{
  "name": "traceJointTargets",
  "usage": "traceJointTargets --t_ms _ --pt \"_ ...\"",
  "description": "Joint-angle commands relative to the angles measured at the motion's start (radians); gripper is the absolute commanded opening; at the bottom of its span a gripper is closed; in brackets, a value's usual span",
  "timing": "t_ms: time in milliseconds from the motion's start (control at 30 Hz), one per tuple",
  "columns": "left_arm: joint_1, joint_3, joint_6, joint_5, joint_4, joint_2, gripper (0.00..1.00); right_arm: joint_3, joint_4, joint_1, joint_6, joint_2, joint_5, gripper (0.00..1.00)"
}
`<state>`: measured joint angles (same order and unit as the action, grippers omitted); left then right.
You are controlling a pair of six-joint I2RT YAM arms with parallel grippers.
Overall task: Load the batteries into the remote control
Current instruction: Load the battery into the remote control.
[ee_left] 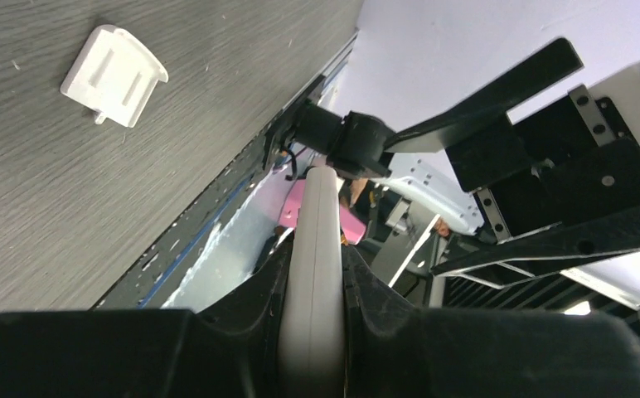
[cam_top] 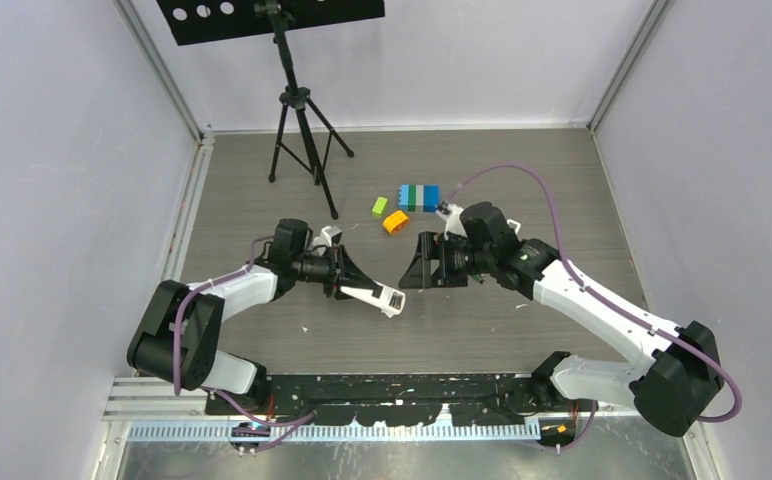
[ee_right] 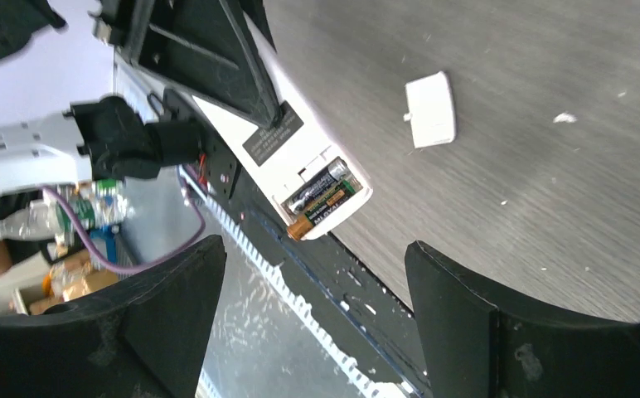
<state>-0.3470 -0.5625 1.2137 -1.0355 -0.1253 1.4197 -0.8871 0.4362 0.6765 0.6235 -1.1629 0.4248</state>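
Right wrist: right end effector (ee_right: 312, 257) wide open, empty; left end effector (ee_left: 315, 257) clamps remote control (ee_right: 296, 157), batteries (ee_right: 321, 195) inside.

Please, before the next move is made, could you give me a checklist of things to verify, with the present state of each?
1. Grip of the left end effector on the remote control: ok, clamped from both sides.
2. Is the right end effector free: ok, open and holding nothing.
3. Two batteries in the compartment: ok.
4. Do they lie flush: not ok, one copper end seems to jut past the remote's edge.
5. Polarity: cannot tell.
6. Is the battery cover in sight: ok, it lies apart on the table, nothing on it.
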Motion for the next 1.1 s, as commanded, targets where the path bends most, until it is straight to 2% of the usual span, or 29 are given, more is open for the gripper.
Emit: traceJointTargets --t_ms 0,100,333,467,567,700,1067 --pt "-0.001 -0.092 -0.223 -0.088 0.212 -0.043 0.00 0.042 -0.113 0.000 -0.059 -0.005 0.174 0.84" --pt "-0.003 -0.106 -0.300 -0.126 0.286 -0.047 0.00 0.070 -0.162 0.006 -0.061 -0.013 0.213 0.85" --pt "-0.009 -0.105 -0.348 -0.180 0.332 -0.071 0.00 0.084 -0.241 0.053 -0.069 -0.042 0.304 0.86" --pt "-0.010 -0.106 -0.352 -0.197 0.340 -0.080 0.00 0.084 -0.239 0.101 -0.125 -0.068 0.311 0.86" --pt "-0.018 -0.105 -0.351 -0.199 0.340 -0.093 0.00 0.071 -0.178 0.136 -0.191 -0.101 0.267 0.86" --pt "-0.030 -0.100 -0.352 -0.201 0.339 -0.111 0.00 0.069 -0.173 0.141 -0.198 -0.127 0.234 0.86" --pt "-0.037 -0.097 -0.352 -0.199 0.340 -0.130 0.00 0.096 -0.225 0.149 -0.189 -0.111 0.313 0.73"
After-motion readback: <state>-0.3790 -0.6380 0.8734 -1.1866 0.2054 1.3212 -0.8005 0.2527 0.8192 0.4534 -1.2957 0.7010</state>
